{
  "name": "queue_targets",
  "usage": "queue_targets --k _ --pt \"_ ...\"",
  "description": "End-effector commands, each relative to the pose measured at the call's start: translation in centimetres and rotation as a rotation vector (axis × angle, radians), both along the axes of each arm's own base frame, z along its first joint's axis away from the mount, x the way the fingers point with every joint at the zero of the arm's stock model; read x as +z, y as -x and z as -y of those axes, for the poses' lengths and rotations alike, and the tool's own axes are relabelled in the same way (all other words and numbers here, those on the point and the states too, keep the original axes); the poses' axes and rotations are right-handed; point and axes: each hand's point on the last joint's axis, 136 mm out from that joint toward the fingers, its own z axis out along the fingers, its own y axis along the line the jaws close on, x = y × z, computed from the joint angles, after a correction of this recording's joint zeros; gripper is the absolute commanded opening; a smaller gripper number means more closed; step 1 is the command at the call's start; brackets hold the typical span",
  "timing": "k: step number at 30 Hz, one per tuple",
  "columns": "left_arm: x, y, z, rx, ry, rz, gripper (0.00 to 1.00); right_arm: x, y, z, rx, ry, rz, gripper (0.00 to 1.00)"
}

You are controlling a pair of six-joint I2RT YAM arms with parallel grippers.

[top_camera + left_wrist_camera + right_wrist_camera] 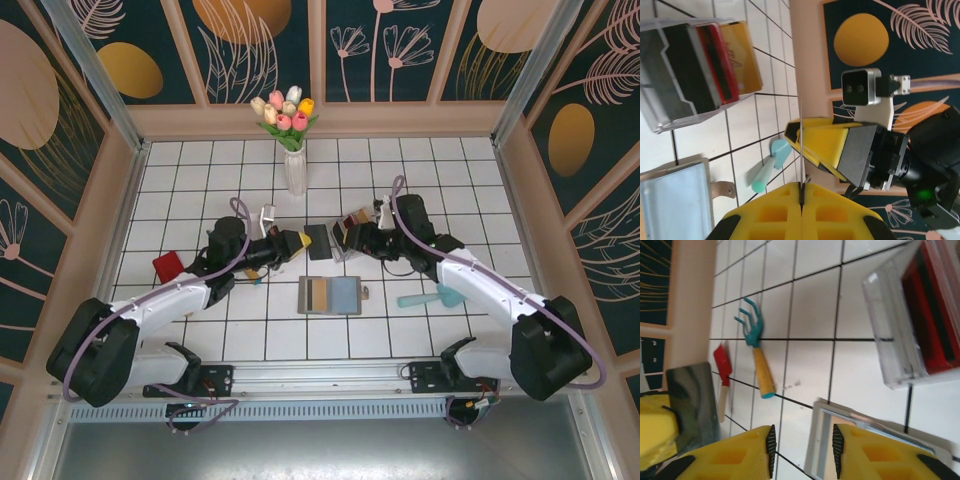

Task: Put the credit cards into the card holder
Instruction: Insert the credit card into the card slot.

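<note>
While left pincer [801,192] clenches black card [692,405], right pincer [802,442] gapes released.

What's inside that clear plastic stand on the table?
Three cards stand face to face in the clear stand: a black card, a red card and a gold card. Each covers most of the next, so any further card between them would be hidden.

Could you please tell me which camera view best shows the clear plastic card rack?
The left wrist view: the clear plastic rack shows its black, red and gold cards. The right wrist view crops it; the top view shows it small.
</note>
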Motion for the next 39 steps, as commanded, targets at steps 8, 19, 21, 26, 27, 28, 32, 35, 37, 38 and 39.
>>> queue_targets --k 8,19,21,26,27,28,32,35,37,38,39 --pt "-3.7 1.0 -0.9 0.018 -0.132 -0.065 0.00 -3.8 1.9 1.9 -0.052 0.169 -0.021 0.40" --pt "-9.4 4.8 2.1 -0.163 -0.277 -0.033 0.00 -9.2 5.1 3.8 -0.104 0.452 -0.117 0.56" --pt "-10.3 4.8 1.8 -0.151 -0.304 -0.044 0.00 -10.2 5.6 4.2 -0.107 0.498 -0.146 0.58" --pt "-11.7 4.9 1.6 -0.155 -0.344 -0.059 0.00 -11.5 6.2 4.4 -0.104 0.544 -0.171 0.60" --pt "-12.0 4.9 1.6 -0.156 -0.354 -0.064 0.00 -11.7 6.2 4.3 -0.105 0.543 -0.174 0.60" --pt "-12.3 4.9 1.5 -0.156 -0.369 -0.065 0.00 -11.9 6.3 4.3 -0.101 0.543 -0.178 0.60" --pt "-13.0 4.8 1.4 -0.154 -0.396 -0.063 0.00 -12.8 6.3 4.2 -0.098 0.549 -0.188 0.59" --pt "-13.3 4.8 1.5 -0.160 -0.395 -0.066 0.00 -13.3 6.3 4.1 -0.096 0.550 -0.190 0.59" --pt "-13.6 4.9 1.7 -0.169 -0.390 -0.069 0.00 -13.7 6.2 4.1 -0.094 0.551 -0.190 0.58" --pt "-13.8 4.9 1.8 -0.171 -0.391 -0.073 0.00 -13.9 6.2 4.1 -0.092 0.554 -0.190 0.57" --pt "-13.8 4.9 1.8 -0.173 -0.387 -0.073 0.00 -14.2 6.3 4.2 -0.092 0.556 -0.194 0.55"
